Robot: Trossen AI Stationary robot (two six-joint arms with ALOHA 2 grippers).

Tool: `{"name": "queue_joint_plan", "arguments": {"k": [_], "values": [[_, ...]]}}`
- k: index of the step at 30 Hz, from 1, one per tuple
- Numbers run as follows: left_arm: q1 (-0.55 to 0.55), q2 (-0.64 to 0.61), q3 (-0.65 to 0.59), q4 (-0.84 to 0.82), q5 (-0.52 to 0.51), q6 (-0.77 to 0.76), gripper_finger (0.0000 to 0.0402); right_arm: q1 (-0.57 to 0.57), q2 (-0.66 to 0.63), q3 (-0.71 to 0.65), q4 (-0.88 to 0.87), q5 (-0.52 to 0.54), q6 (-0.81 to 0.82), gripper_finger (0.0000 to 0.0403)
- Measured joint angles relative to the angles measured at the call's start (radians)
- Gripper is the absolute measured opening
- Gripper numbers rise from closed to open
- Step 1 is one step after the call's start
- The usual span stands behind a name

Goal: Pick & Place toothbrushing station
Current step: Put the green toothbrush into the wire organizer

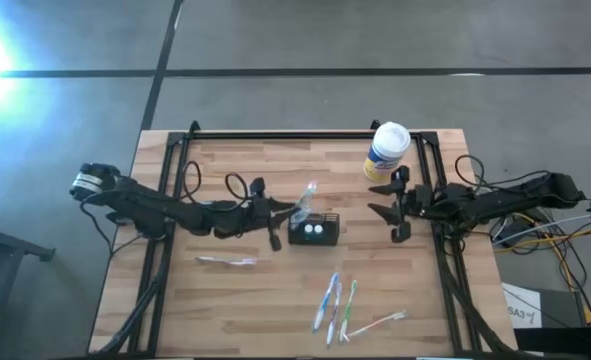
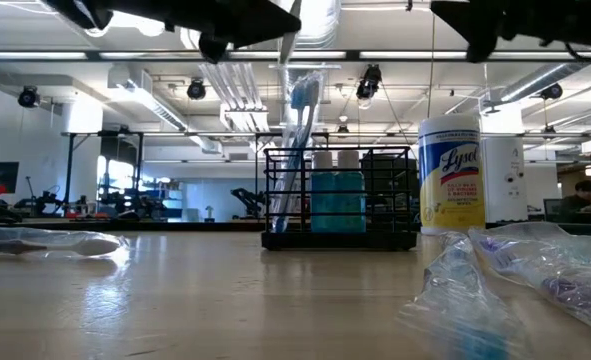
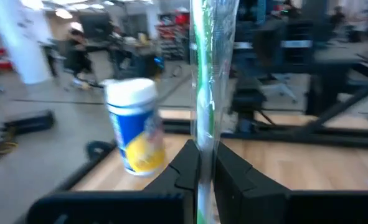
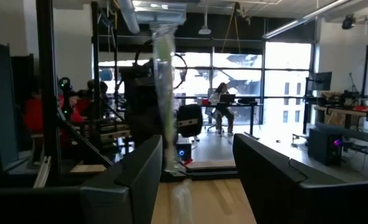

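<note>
The toothbrushing station (image 1: pixel 313 230) is a small black wire box at the table's middle; it also shows in the low view (image 2: pixel 340 200). My left gripper (image 1: pixel 293 212) is just left of it, shut on a toothbrush in a clear wrapper (image 1: pixel 306 196). In the low view another brush (image 2: pixel 300 140) stands nearly upright inside the station's left end; the held one is above the station. My right gripper (image 1: pixel 395 210) is open and empty to the station's right, beside a white canister (image 1: pixel 387 150). My left gripper pinches the wrapped toothbrush (image 3: pixel 202 124) between its two fingers (image 3: pixel 233 177), which come level from the table's left and lie across the brush. The brush stands about upright in the hold. In the low view the hold is near the wrapper's lower end.
One wrapped toothbrush (image 1: pixel 225 261) lies left of centre and several more (image 1: pixel 340 305) lie near the front edge; they also show close up in the low view (image 2: pixel 535 270). The canister with a yellow label (image 2: pixel 450 175) stands at the far right. Black frame rails run along both table sides.
</note>
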Motion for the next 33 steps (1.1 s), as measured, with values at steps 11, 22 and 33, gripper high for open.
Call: {"name": "queue_joint_plan", "arguments": {"k": [11, 22, 33], "values": [[0.006, 0.0, 0.105, -0.045, 0.01, 0.186, 0.0026, -0.021, 0.32, 0.271, 0.005, -0.059, -0.066, 0.0196], [0.015, 0.036, 0.147, -0.09, 0.061, 0.237, 0.0026, -0.086, 0.467, 0.376, 0.011, -0.187, -0.073, 0.0196], [0.042, 0.079, 0.148, -0.081, 0.06, 0.219, 0.0026, -0.086, 0.553, 0.466, 0.014, -0.247, -0.044, 0.0192]]}}
